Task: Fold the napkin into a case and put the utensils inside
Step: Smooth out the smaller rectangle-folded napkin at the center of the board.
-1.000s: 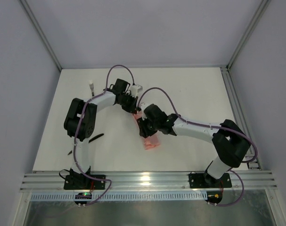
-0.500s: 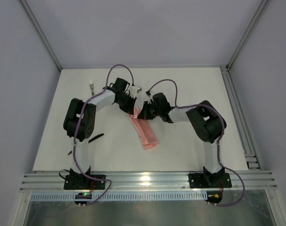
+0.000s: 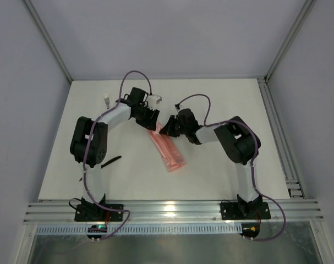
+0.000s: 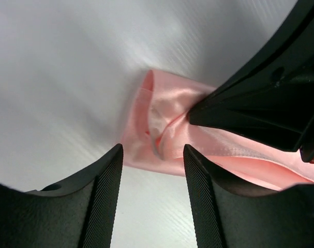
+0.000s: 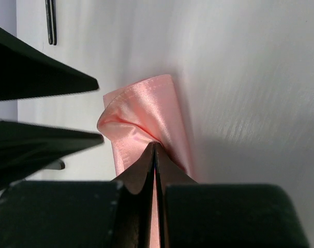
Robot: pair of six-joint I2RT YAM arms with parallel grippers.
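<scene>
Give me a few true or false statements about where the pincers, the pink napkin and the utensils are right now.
1. The right pincer is shut on the napkin. True.
2. The left pincer is clamped on the napkin. False: its jaws stand apart, open.
3. The utensils are tucked inside the napkin. False: they lie on the table beside the left arm.
4. The napkin is folded into a narrow strip. True.

Case (image 3: pixel 168 151), utensils (image 3: pixel 111 161) on table (image 3: pixel 222 104)
</scene>
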